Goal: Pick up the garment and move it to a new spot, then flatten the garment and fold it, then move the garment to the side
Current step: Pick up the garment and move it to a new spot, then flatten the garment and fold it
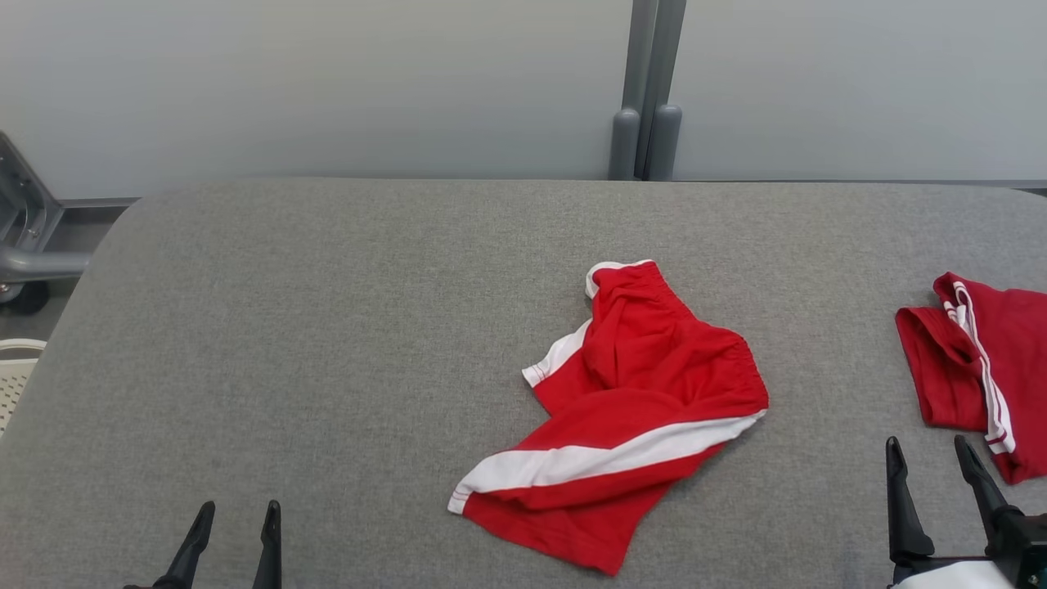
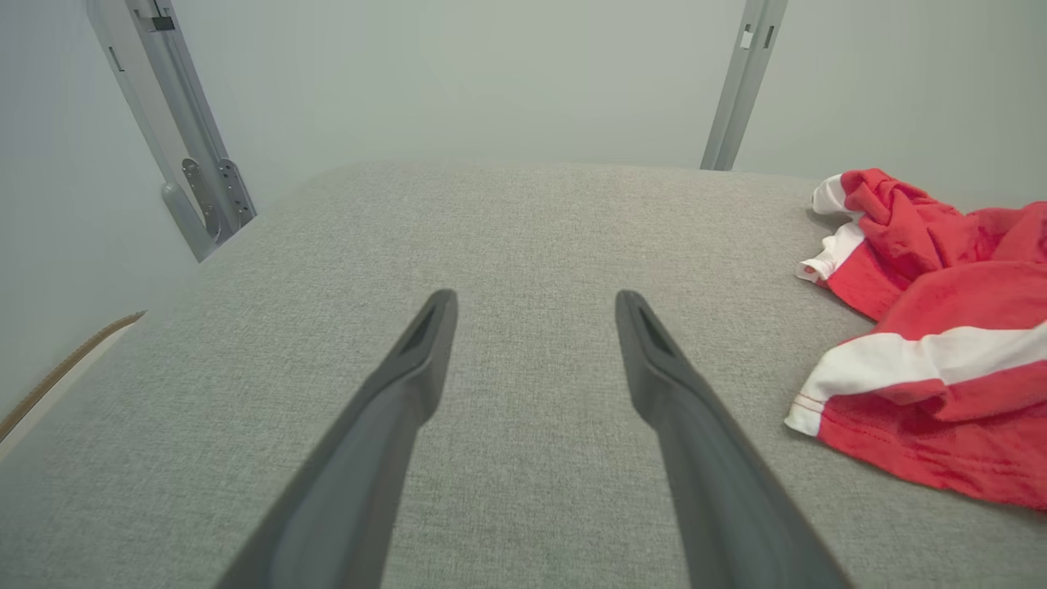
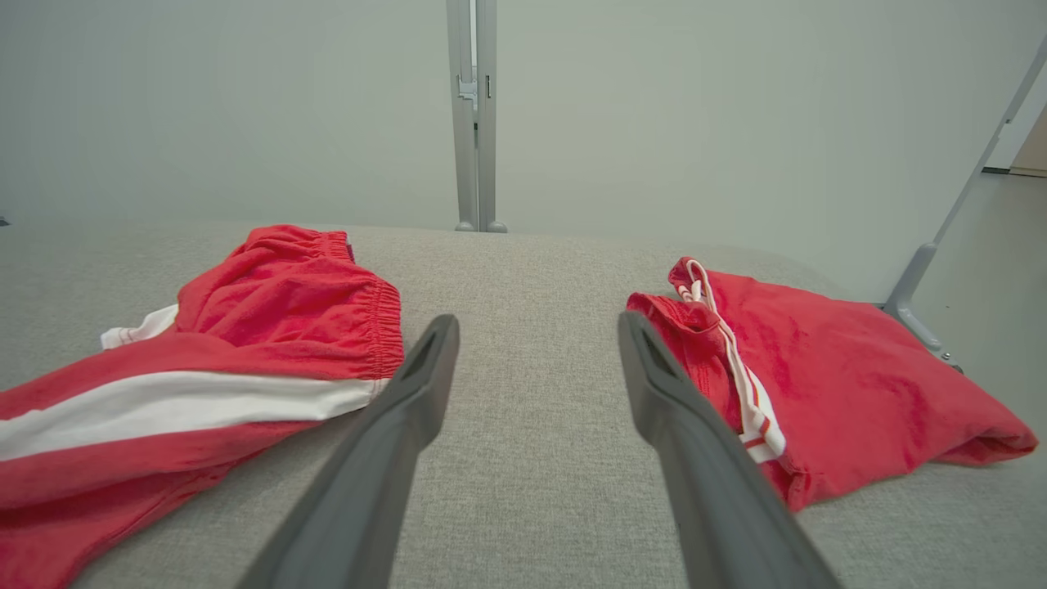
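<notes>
The garment is a pair of red shorts with white side stripes, lying crumpled near the middle of the grey padded table. The left wrist view has the garment at its right edge, and the right wrist view has the garment on its left. My left gripper stands open at the lower left, well left of the shorts, with nothing between its fingers. At the lower right my right gripper is open too, hovering between the shorts and a second red piece, its fingers empty.
A second red garment with thin white stripes lies folded at the table's right edge, also in the right wrist view. A grey post rises behind the table. A white basket sits off the left edge.
</notes>
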Tool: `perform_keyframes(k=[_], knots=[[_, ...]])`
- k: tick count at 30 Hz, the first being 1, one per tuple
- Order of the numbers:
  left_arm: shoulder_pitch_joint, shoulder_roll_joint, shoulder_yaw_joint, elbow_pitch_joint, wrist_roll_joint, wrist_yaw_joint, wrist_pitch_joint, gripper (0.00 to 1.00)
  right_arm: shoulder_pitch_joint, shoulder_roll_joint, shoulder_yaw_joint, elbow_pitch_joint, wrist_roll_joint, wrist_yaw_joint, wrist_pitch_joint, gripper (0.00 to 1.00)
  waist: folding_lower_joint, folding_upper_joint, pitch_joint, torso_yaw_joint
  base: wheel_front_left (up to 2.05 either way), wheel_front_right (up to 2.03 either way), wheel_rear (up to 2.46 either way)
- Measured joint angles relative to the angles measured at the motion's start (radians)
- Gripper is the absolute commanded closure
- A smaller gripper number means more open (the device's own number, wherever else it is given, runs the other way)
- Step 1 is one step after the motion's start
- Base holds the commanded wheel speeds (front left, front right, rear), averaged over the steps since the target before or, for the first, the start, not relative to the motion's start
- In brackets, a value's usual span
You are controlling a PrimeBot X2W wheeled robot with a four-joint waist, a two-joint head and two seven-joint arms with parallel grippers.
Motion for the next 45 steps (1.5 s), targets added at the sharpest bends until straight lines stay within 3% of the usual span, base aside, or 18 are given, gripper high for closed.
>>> perform_keyframes(k=[5, 14, 20, 29, 35, 45], knots=[[-0.012, -0.034, 0.04, 0.027, 0.037, -0.051, -0.001, 0.0, -0.012, 0.0, 0.006, 0.0, 0.007, 0.0, 0.0, 0.0, 0.0, 0.0, 0.007, 0.003, 0.0, 0.0, 0.0], [-0.017, -0.08, 0.036, 0.104, 0.029, -0.087, 0.005, 0.0, -0.03, -0.01, 0.059, 0.014, 0.025, 0.0, 0.0, 0.0, 0.0, 0.0, 0.015, -0.001, 0.0, 0.0, 0.0], [-0.096, -0.081, -0.092, 0.085, -0.093, -0.095, 0.188, 0.0, -0.157, -0.178, 0.23, 0.157, 0.124, 0.0, 0.062, 0.0, 0.0, 0.0, 0.058, -0.005, 0.0, 0.0, 0.0], [-0.231, 0.021, -0.363, -0.008, -0.265, -0.096, 0.473, 0.0, -0.421, -0.418, 0.558, 0.255, 0.293, 0.0, 0.279, 0.0, 0.0, 0.0, 0.168, -0.002, 0.0, 0.0, 0.0], [-0.282, 0.067, -0.387, -0.02, -0.282, -0.096, 0.476, 0.0, -0.504, -0.482, 0.677, 0.266, 0.37, 0.0, 0.291, 0.0, 0.0, 0.0, 0.222, 0.008, 0.0, 0.0, 0.0], [-0.323, 0.076, -0.421, 0.013, -0.293, -0.096, 0.446, 0.0, -0.535, -0.54, 0.815, 0.289, 0.479, 0.0, 0.253, 0.0, 0.0, -0.0001, 0.235, 0.015, 0.0, 0.0, 0.0]])
